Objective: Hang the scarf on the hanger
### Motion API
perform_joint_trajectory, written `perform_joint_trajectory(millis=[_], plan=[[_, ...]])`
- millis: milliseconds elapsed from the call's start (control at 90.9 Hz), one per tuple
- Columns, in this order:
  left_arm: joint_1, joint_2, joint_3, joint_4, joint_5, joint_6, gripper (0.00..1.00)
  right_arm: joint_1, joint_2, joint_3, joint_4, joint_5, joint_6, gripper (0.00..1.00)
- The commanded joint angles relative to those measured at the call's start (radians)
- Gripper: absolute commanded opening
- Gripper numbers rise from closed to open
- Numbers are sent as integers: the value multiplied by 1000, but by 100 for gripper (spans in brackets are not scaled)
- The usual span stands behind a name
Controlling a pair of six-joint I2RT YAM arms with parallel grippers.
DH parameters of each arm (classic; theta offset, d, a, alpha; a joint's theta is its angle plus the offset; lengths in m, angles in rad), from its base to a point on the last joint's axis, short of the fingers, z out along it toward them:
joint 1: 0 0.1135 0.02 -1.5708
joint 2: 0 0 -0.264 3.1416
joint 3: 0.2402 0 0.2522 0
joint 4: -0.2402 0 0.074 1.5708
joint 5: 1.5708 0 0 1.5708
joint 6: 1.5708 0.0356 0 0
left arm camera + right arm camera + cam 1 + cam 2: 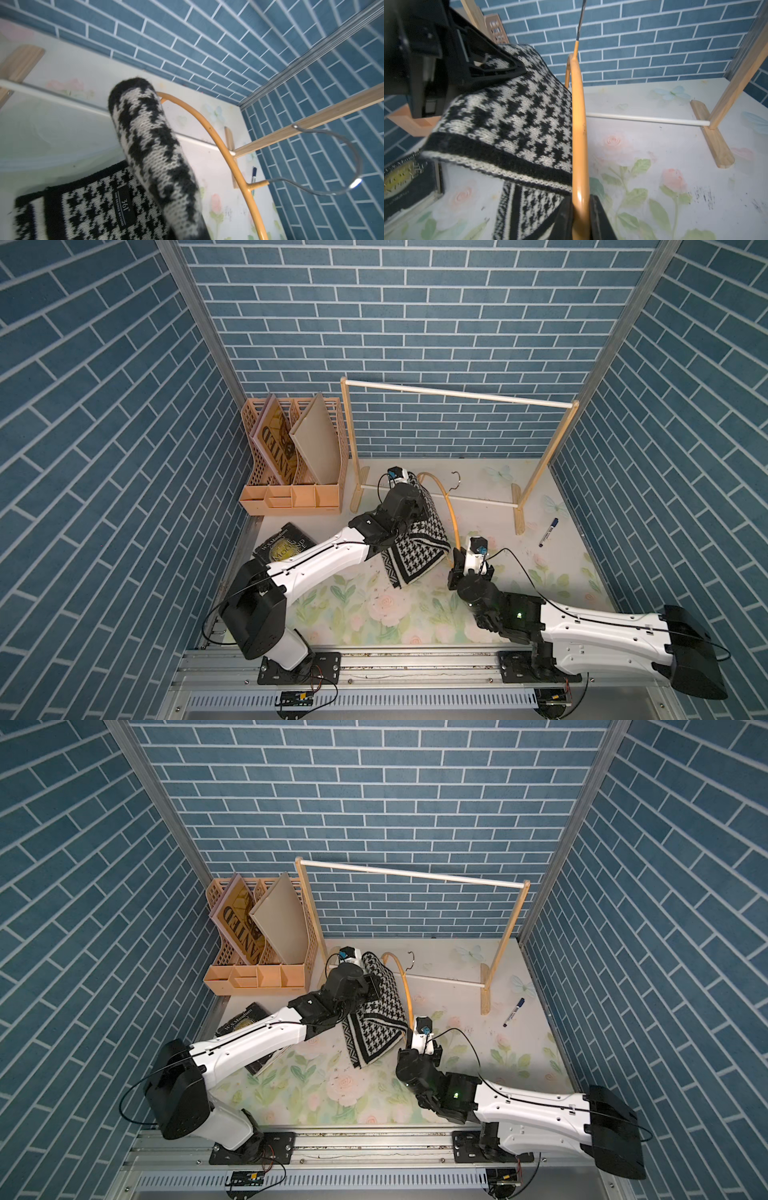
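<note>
Knit scarf (512,116) pinched tight by left hand (417,499); right hand (581,218) clamps hanger (578,124) end. Draw fold over hanger, kept steady.

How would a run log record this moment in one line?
left hand: shut on scarf | right hand: shut on hanger | scarf: held up, touching hanger | hanger: not on rack

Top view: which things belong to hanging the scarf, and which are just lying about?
Job: scarf, hanger, left hand gripping the scarf, right hand gripping the hanger.
Lying about: wooden rack, file organizer, book, marker.
</note>
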Motion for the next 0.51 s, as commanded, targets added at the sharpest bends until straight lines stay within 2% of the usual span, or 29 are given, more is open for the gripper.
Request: perform_joint_trajectory(millis=[0,176,495], plan=[[3,-10,102,-99,-34,66,0,-55,-57,26,69,-52,-143,0],[2,8,247,-172,-36,93,0,-100,-39,54,150,-124,-187,0],[2,-22,280,-192,-56,100,0,-151,20,107,205,-154,-229,0]])
